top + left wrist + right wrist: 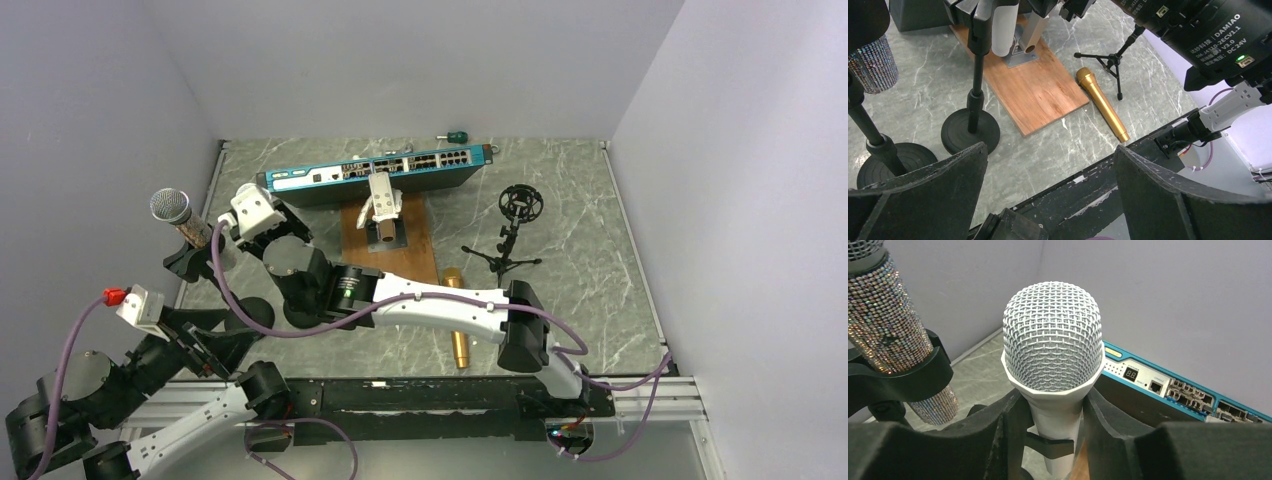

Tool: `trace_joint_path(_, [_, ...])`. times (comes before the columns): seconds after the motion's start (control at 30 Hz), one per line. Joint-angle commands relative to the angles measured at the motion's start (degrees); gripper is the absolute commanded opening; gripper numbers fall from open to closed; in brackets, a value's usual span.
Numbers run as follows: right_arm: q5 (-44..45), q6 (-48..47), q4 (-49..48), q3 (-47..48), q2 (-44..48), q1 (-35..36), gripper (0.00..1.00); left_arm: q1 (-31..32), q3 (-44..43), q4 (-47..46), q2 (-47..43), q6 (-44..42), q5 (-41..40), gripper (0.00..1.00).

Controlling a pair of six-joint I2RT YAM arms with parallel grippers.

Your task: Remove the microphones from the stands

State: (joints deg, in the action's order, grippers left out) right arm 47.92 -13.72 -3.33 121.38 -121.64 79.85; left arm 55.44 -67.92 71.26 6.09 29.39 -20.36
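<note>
White microphone [1053, 335] upright in its stand [970, 131], at 9 o'clock on the surface [580, 230], right gripper [1053, 401] closed around its handle, left gripper [1048, 152] spread wide at 7 o'clock.

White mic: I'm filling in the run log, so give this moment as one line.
right pincer gripping white mic | mic in stand clip | left pincer open, empty | gold mic on table
</note>
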Motion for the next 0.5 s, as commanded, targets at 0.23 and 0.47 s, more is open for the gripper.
trace_joint_path(0.23, [-0.6,0.6,-4.1,-2.2,2.3,-2.6,0.56,0.0,-0.2,-0.3,0.3,0.8,-0.6,0.98])
trace_joint_path(0.47, [-4.2,-0.1,-4.3,-4.1,3.4,-3.0,0.36,0.0,0.8,-0.5,0.7,1.4,-0.9,0.98])
